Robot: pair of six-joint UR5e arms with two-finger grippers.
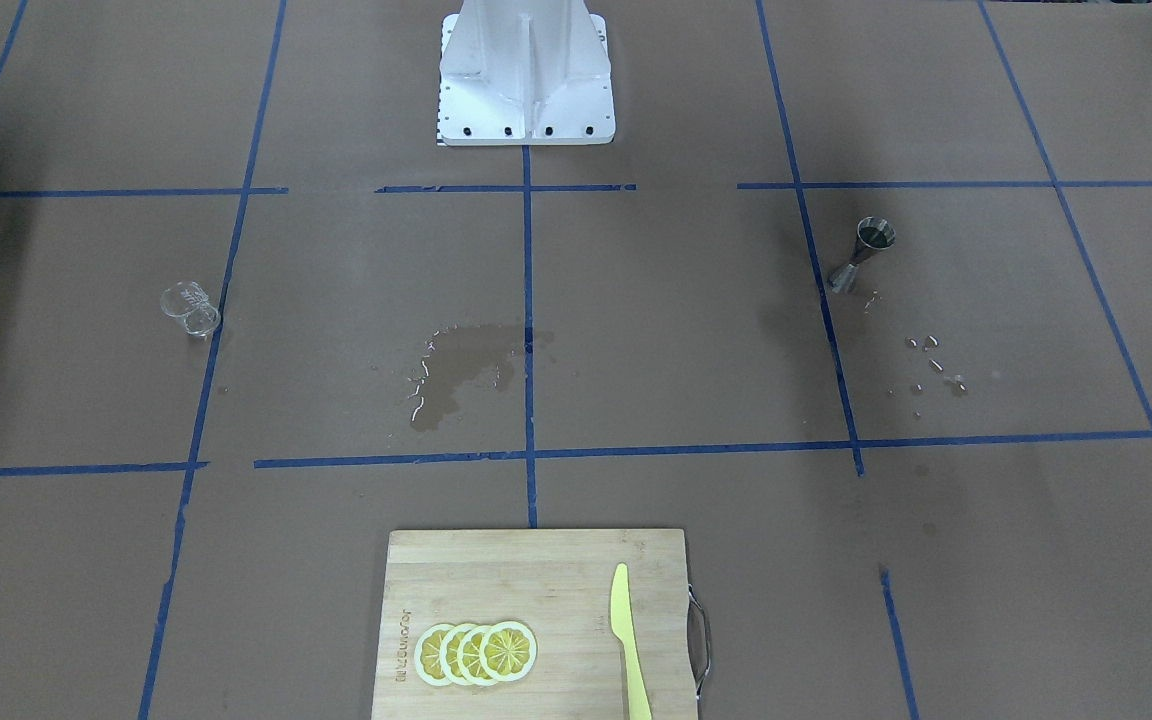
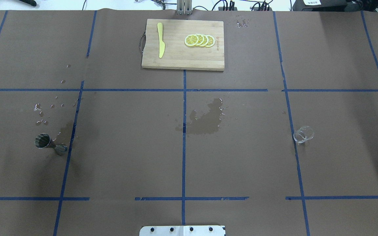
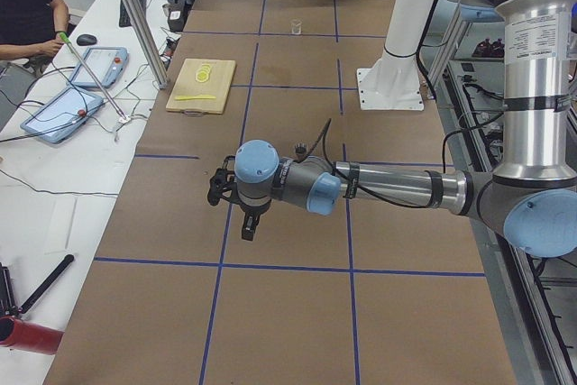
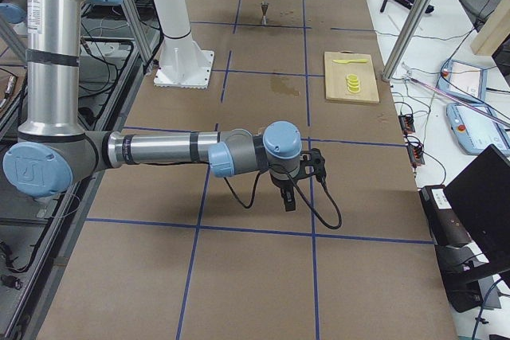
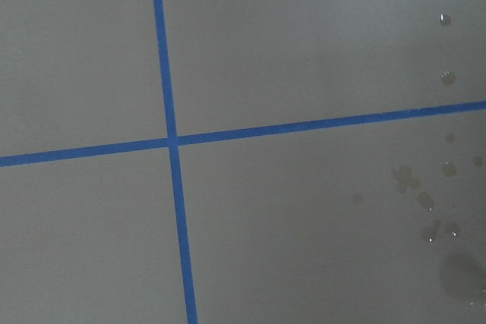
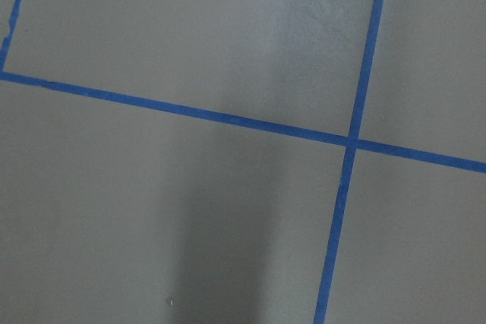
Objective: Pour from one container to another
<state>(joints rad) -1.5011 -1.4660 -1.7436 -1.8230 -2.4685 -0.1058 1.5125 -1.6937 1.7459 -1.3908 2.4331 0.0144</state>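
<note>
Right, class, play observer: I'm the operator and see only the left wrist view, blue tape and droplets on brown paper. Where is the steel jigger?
Observer: The steel jigger stands upright on the robot's left side of the table, beside a blue tape line.
Operator: And the glass cup?
Observer: The glass cup sits far off on the robot's right side, also by a tape line.
Operator: Is my left hand close to the jigger?
Observer: No. The left hand hangs over bare table, nearer the table's left end than the jigger; it is open.
</note>
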